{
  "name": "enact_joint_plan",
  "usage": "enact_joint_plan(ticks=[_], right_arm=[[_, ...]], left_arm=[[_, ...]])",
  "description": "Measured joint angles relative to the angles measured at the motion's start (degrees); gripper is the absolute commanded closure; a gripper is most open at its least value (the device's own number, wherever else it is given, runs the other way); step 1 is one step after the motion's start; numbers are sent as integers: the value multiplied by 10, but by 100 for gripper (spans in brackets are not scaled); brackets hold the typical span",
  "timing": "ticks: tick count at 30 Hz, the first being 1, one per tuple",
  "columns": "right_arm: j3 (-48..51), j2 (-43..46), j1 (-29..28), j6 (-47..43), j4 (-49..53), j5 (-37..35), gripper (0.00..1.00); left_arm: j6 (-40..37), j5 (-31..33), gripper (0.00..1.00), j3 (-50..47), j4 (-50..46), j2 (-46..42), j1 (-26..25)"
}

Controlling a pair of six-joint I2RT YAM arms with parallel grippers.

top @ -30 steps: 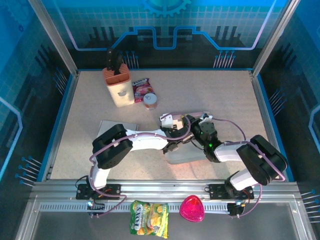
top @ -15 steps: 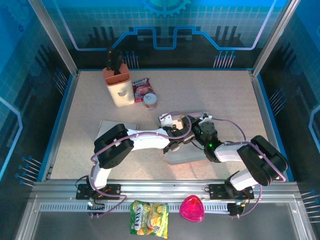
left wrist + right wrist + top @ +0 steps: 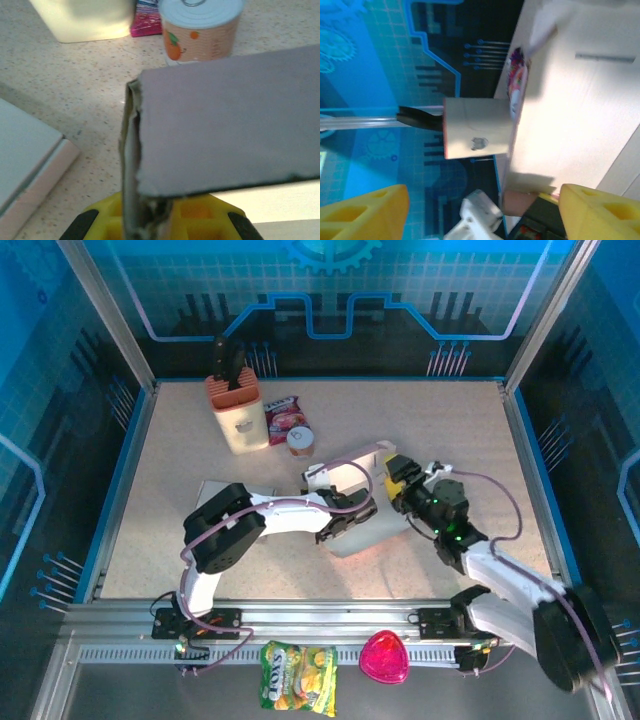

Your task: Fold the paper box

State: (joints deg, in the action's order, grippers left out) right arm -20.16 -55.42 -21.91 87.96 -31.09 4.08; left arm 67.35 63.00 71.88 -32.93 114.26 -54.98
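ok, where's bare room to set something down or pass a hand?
Biggest patch: back right of the table, from the can to the right wall. A narrower strip runs along the left wall, in front of the knife block. Crowded: centre around the box, and back left around block and can.

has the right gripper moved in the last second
Yes. The right gripper has drawn back to the right, farther from the can, and now stands open.

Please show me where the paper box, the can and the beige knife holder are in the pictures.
paper box (image 3: 225,120), left wrist view, on the middle of its grey panel.
can (image 3: 200,37), left wrist view, on its printed side.
knife holder (image 3: 243,425), top external view, on its beige body.
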Motion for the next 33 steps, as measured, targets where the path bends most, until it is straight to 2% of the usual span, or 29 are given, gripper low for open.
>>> enact_joint_plan(ticks=[3,6,9,12,16,21,28,33], right_arm=[[-31,70,62,-40,106,38,26],[-54,90,142,-85,169,97,30],[-71,58,217,-135,198,173,40],[-96,-2,256,-190,216,237,53],[-126,-45,270,-280,243,292,60],[-152,-43,271,-393,274,310,64],[-153,-44,273,-479,266,358,63],[-144,-43,274,-506,235,402,61]], left_arm=[[-19,3,100,-32,21,-19,1],[-58,-2,100,-68,59,-44,4],[-122,-23,100,-116,125,-80,16],[-202,-61,100,-171,202,-126,34],[-306,-144,100,-207,291,-167,66],[-412,-274,100,-236,371,-211,111],[-464,-469,100,-261,438,-277,200],[-475,-560,100,-261,454,-285,224]])
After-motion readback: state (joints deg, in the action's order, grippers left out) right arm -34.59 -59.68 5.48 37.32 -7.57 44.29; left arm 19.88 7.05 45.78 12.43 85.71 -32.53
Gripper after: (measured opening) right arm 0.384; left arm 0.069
